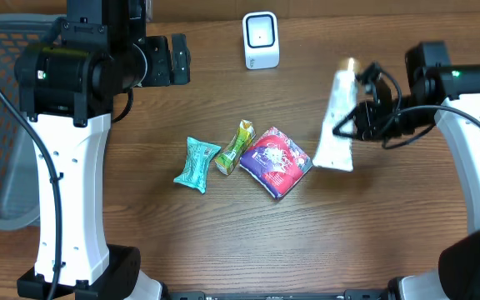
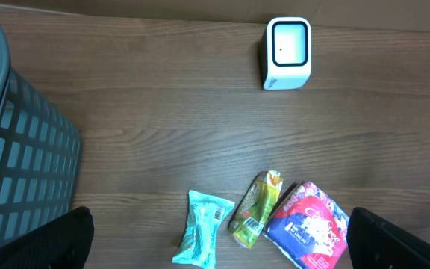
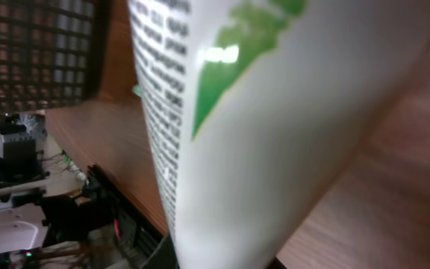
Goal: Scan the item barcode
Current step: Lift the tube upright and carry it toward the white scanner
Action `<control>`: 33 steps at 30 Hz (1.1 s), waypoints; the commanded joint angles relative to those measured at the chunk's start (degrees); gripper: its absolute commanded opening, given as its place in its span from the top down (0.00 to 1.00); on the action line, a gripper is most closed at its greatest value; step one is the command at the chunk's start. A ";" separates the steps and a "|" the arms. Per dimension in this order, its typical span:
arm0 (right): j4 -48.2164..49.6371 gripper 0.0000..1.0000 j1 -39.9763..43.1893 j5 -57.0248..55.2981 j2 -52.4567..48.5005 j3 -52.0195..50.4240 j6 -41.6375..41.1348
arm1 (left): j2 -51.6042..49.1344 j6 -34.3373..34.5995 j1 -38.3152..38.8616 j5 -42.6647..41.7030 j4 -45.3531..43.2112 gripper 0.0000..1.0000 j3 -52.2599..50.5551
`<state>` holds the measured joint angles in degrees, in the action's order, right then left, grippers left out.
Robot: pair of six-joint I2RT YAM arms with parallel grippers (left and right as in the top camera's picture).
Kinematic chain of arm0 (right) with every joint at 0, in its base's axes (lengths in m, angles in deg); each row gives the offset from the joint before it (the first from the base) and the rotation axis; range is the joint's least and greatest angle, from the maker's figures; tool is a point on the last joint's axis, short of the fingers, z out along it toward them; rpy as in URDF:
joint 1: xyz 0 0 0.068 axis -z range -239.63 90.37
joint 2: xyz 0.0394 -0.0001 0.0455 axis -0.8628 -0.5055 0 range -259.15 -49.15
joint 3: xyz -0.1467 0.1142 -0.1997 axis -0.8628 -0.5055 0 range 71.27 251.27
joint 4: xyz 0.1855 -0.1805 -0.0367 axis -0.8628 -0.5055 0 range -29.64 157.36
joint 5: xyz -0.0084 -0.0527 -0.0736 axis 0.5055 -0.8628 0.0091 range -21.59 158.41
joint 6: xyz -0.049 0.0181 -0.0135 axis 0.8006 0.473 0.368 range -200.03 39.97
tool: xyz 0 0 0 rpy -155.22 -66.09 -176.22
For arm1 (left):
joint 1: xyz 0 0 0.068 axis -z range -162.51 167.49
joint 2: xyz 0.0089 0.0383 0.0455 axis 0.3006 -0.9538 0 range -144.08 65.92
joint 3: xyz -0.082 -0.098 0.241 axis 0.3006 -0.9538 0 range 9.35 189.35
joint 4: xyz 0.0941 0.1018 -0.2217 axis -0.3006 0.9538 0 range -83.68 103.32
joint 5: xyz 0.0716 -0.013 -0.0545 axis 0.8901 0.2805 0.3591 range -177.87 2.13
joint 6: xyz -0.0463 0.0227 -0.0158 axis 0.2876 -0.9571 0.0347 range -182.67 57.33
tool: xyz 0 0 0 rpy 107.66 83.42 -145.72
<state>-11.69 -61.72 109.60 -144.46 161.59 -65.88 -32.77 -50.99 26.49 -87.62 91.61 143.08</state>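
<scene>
Tube (image 1: 337,125), white with a green patch and lines of small black print, is clamped in the right gripper (image 1: 358,117), whose jaws are closed across its middle. It lies lengthwise toward the right side of the table (image 1: 223,242), its capped end pointing at the back edge and its flat end just beside the purple pouch (image 1: 277,161). From here I can't say whether that flat end rests on the wood. In the right wrist view the tube fills about half the picture, too close to be sharp.

The white scanner (image 1: 261,40) stands upright near the back edge, about midway along it, well apart from the tube.

At the table's centre sit three packets in a row: a teal packet (image 1: 197,164), a green packet (image 1: 235,147) and the pouch, the last two touching.

The left gripper (image 1: 175,58) hangs over the back left corner, empty, its fingers (image 2: 66,239) spread wide. A slatted basket (image 2: 21,149) sits by the left edge.
</scene>
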 commanded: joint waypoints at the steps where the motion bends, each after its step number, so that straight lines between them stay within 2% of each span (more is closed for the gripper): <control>1: 0.72 0.96 -4.55 4.63 2.14 8.13 -2.58 | -0.42 0.35 0.02 -0.22 -0.07 0.00 -0.28; 8: 0.04 0.96 -13.94 -7.45 1.97 26.43 -16.92 | -0.42 0.35 0.02 -0.22 -0.07 0.00 -0.28; 14: 0.11 0.97 -14.49 -11.65 0.85 38.07 -20.20 | -0.42 0.35 0.02 -0.22 -0.07 0.00 -0.28; 18: 0.81 0.97 -15.89 -19.71 -1.27 39.12 -19.56 | -0.42 0.35 0.02 -0.22 -0.07 0.00 -0.28; 24: 1.46 0.96 -20.59 -43.76 -8.87 39.04 -18.16 | -0.42 0.35 0.02 -0.22 -0.07 0.01 -0.28; 28: 5.27 0.96 -22.56 -56.94 -15.32 39.01 -18.18 | -0.42 0.35 0.02 -0.24 -0.07 0.00 -0.28; 31: 9.55 0.96 -22.67 -61.00 -19.45 39.01 -18.16 | -0.42 0.35 0.02 -0.22 -0.07 0.00 -0.28; 33: 12.85 0.96 -22.73 -63.43 -22.69 39.01 -14.88 | -0.42 0.35 0.02 -0.22 -0.07 0.00 -0.28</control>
<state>-2.64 -84.41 56.73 -165.15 199.40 -84.15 -32.77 -50.99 26.49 -87.62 91.61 143.08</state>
